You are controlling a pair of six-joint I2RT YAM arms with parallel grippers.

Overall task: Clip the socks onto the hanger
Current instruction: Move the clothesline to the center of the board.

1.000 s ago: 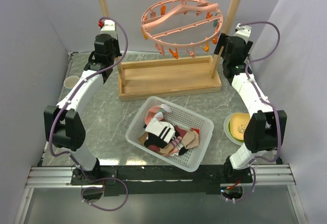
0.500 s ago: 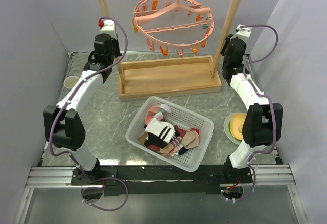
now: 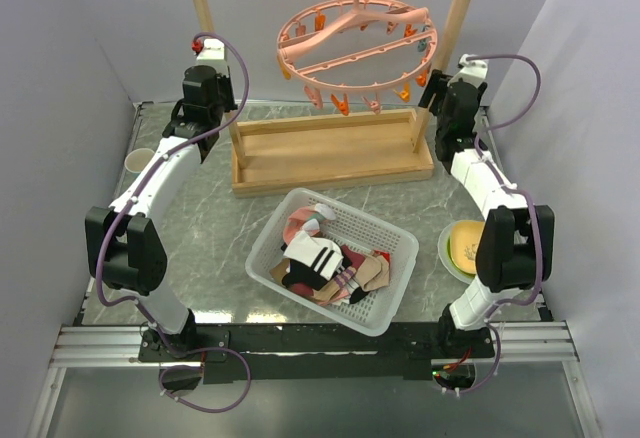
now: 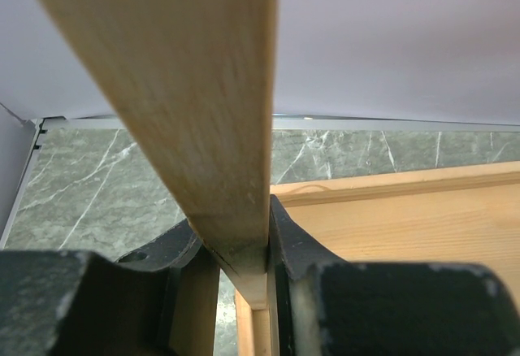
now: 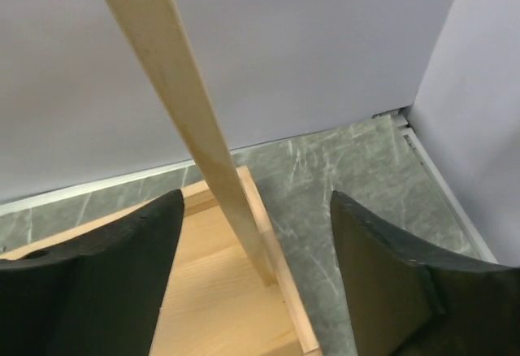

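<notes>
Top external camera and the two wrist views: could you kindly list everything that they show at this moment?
wooden rack: one, pale wood, far middle of the table
hanger: one, salmon pink with orange clips, hung from the rack's top bar
basket: one, white mesh, near middle
socks: a heap, white-black, pink, tan, dark, inside the basket
plate: one, green, right edge
round item: one, yellow-orange, on the plate
small round object: one, pale, left edge
table: one, grey marbled
left hand: black, shut on the rack's left post
right hand: black, open short of the right post, not touching
</notes>
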